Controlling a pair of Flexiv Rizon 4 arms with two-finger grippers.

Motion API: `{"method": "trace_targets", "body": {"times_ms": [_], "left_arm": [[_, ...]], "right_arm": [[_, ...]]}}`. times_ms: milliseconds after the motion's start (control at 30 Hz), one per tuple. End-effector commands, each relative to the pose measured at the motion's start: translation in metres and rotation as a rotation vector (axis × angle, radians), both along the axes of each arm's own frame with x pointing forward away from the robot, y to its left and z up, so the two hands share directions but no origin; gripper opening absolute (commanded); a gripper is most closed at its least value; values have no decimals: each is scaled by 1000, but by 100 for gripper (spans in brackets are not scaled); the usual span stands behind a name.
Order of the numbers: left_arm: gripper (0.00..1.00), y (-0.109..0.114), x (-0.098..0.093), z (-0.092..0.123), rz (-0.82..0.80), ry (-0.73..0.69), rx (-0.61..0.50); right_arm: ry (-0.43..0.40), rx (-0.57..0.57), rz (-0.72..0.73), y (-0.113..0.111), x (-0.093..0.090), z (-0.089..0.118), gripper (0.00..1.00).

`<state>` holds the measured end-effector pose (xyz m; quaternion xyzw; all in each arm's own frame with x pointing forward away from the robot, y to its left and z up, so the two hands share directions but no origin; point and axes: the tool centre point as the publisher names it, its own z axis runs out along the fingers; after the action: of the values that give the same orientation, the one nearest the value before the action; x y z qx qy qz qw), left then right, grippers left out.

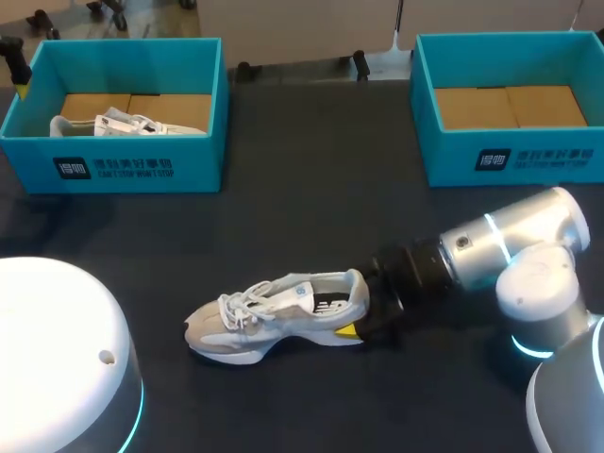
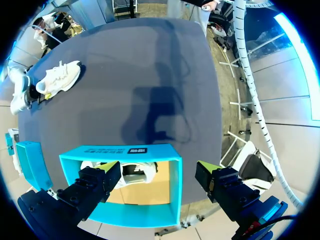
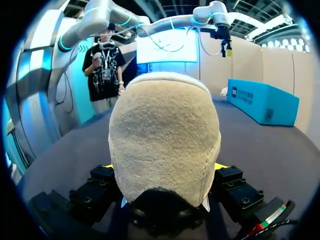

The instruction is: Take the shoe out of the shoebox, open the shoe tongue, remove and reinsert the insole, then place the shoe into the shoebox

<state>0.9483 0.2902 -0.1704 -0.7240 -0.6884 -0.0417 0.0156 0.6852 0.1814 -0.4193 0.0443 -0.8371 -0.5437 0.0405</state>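
Note:
A beige and white shoe [image 1: 269, 316] lies on its sole on the dark table, toe toward my left arm; it also shows far off in the left wrist view, as the shoe [image 2: 60, 80]. My right gripper [image 1: 357, 307] is shut on its heel. In the right wrist view the suede heel [image 3: 165, 145] fills the gap between the fingers of my right gripper [image 3: 165, 167]. My left gripper [image 2: 156, 170] hangs open above the left teal shoebox [image 2: 120, 152], which holds a second white shoe [image 1: 123, 123]. It shows at that box's far left corner as the left gripper [image 1: 16, 85].
The left teal shoebox [image 1: 132, 160] stands at the back left, and an empty teal shoebox [image 1: 510, 156] with a cardboard floor at the back right. My left arm's white base [image 1: 57, 359] fills the near left corner.

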Motion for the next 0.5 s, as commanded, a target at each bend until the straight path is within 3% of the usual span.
{"method": "trace_targets", "body": {"times_ms": [33,500], "left_arm": [[100,0,-2,0,0,-3,3],[100,0,-2,0,0,-3,3]], "right_arm": [[-17,-17,-64,-1,-6,3,0],[-5,-54,-88,-5,2,4,0]]}}
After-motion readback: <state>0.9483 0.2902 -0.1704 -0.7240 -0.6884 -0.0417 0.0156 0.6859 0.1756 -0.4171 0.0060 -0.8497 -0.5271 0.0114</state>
